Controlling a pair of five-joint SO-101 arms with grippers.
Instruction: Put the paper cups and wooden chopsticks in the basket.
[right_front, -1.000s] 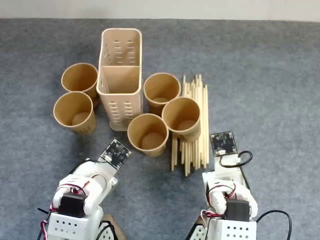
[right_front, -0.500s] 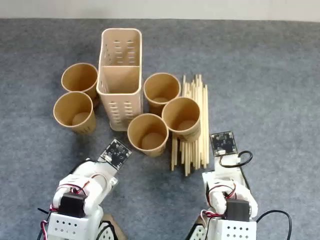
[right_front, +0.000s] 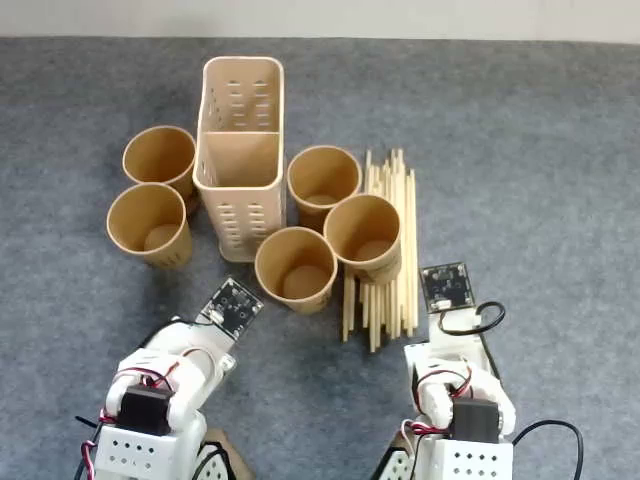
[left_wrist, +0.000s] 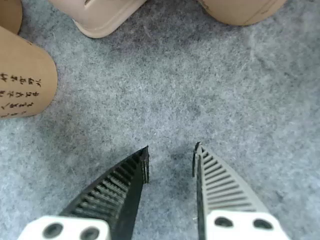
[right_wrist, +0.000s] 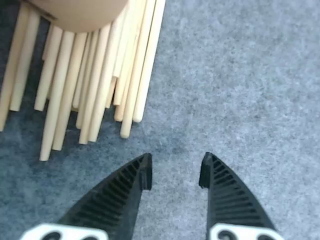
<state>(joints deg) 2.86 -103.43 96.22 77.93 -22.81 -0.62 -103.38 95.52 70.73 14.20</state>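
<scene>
My left fingers (left_wrist: 122, 187) and right fingers (right_wrist: 227, 192) hang parted, empty, poised for first picks: brown paper cups (right_front: 149, 222) flank the tall beige slotted basket (right_front: 240, 215), pale wooden chopsticks (right_front: 385, 300) lie flat nearest my right

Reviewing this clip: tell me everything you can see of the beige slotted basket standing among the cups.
The tall beige plastic basket stands upright on the grey carpeted table top. It is rectangular with rounded corners and open at the top. A cross wall splits it into a far and a near compartment, and both look empty. Rows of short slots pierce its walls. Brown paper cups stand close by, two on one side and three on the other; whether any touches it cannot be told.
</scene>
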